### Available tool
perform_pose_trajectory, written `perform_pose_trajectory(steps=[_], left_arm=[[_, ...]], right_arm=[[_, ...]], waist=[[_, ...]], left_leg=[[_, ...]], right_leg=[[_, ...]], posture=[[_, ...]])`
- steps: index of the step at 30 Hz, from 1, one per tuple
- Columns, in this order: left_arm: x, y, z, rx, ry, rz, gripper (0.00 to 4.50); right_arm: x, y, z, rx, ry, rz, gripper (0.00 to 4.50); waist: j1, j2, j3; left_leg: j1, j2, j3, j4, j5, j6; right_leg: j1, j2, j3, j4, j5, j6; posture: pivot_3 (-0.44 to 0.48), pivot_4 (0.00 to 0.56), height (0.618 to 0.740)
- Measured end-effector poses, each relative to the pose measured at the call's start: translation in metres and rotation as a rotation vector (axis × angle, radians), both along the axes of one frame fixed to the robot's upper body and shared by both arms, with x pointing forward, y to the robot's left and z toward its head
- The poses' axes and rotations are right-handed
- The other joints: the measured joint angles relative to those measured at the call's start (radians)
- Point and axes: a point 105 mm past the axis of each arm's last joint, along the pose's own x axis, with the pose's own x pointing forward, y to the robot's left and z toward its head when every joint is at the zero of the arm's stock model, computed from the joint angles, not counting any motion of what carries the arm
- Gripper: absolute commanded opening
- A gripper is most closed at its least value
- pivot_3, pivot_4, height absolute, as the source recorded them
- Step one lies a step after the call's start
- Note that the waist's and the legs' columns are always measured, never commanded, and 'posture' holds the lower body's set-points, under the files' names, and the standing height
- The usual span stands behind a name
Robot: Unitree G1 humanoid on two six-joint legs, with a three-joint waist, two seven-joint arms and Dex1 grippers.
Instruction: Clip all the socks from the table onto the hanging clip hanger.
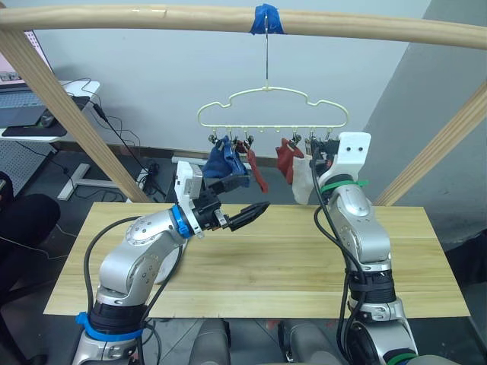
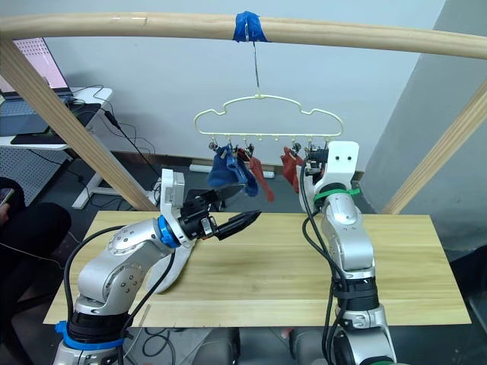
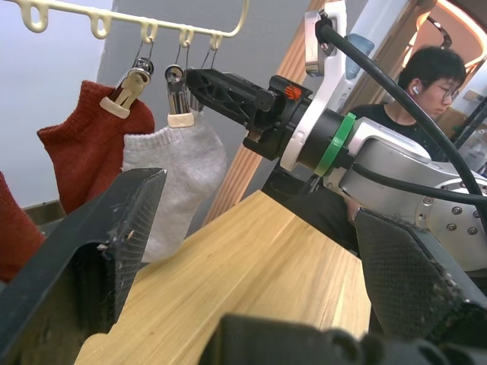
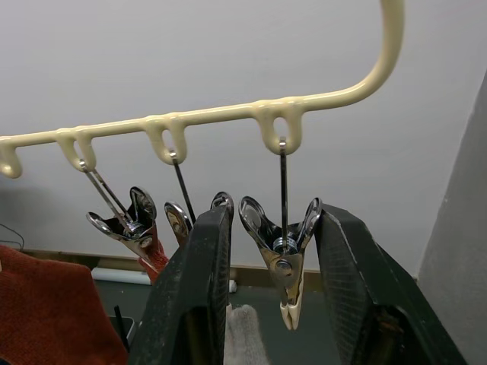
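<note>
The cream clip hanger (image 1: pixel 270 95) hangs above the table's (image 1: pixel 289 266) far edge. Clipped to it from left to right are blue socks (image 1: pixel 224 166), a red sock (image 1: pixel 257 173), a second red sock (image 1: pixel 287 160) and a grey sock (image 1: pixel 303 182). My right gripper (image 4: pixel 270 217) is raised to the hanger's right end, open, with a finger on each side of the last metal clip (image 4: pixel 283 258), which holds nothing. My left gripper (image 1: pixel 259 211) hovers over the table below the blue socks, open and empty.
A thick wooden rail (image 1: pixel 228 19) with blue tape (image 1: pixel 266 19) carries the hanger, and slanted wooden posts (image 1: pixel 68 106) stand at both table ends. A person (image 3: pixel 426 76) sits beyond the table's right side. A desk (image 1: pixel 30 114) stands at the far left.
</note>
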Motion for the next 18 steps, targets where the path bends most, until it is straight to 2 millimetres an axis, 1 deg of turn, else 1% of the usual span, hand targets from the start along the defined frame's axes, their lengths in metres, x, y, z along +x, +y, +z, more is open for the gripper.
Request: perform_pose_trajectory(steps=[7,11,18], left_arm=[[-0.0006,-0.0004,0.0,0.0,0.0,-0.006,4.5],[-0.0007,-0.0004,-0.0001,0.0,0.0,-0.007,4.5],[0.0002,-0.0008,-0.0005,0.0,0.002,-0.008,4.5]], right_arm=[[-0.0064,-0.0003,0.0051,0.006,-0.031,0.012,1.72],[-0.0094,-0.0007,-0.0001,0.006,-0.02,0.021,1.72],[-0.0094,-0.0005,-0.0008,0.002,-0.015,0.022,1.72]], waist=[[0.0,0.0,0.0],[0.0,0.0,0.0],[0.0,0.0,0.0]], left_leg=[[0.0,0.0,0.0,0.0,0.0,0.0],[0.0,0.0,0.0,0.0,0.0,0.0],[0.0,0.0,0.0,0.0,0.0,0.0]], right_leg=[[0.0,0.0,0.0,0.0,0.0,0.0],[0.0,0.0,0.0,0.0,0.0,0.0],[0.0,0.0,0.0,0.0,0.0,0.0]], posture=[[0.003,0.189,0.74],[0.0,0.19,0.74],[-0.004,0.187,0.74]])
